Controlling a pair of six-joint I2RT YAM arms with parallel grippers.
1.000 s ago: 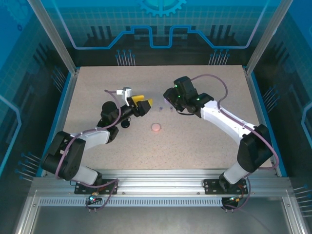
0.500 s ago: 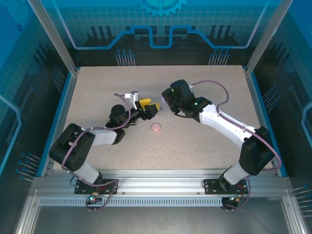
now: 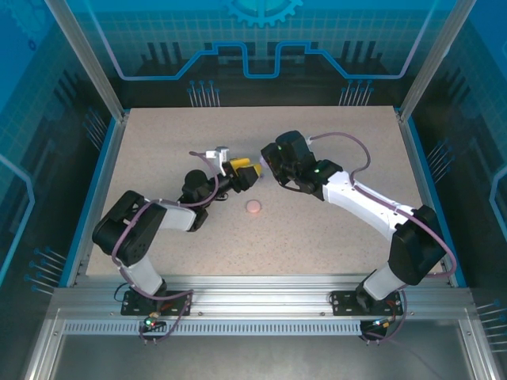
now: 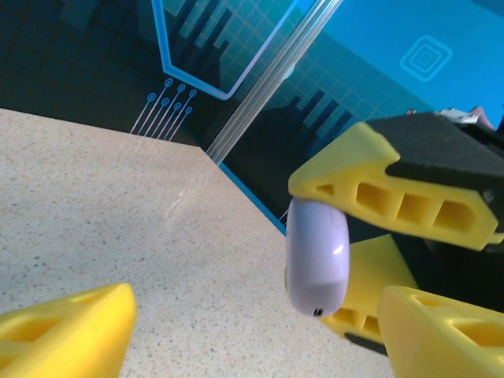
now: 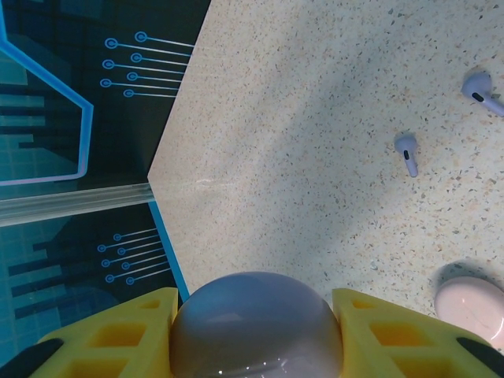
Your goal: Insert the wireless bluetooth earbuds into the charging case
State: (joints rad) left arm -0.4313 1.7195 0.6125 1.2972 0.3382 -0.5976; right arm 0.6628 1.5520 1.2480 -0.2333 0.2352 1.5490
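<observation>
Handover seems in hand: right fingers (image 5: 110, 335) clench the lilac case (image 4: 316, 256), left fingers (image 4: 67, 335) gape beside it and probably must close next, earbuds (image 5: 406, 151) lying on the worktop (image 5: 315, 118).

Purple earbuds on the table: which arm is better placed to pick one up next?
Right, probably: the left tool is closing to take the purple case; the right tool should then be free.

The table (image 3: 333, 229) has a speckled beige top with a blue border. A pale pink round case (image 3: 253, 207) lies near the middle. In the right wrist view, one purple earbud (image 5: 405, 151) and a second purple earbud (image 5: 479, 88) lie apart on the surface near this case.
</observation>
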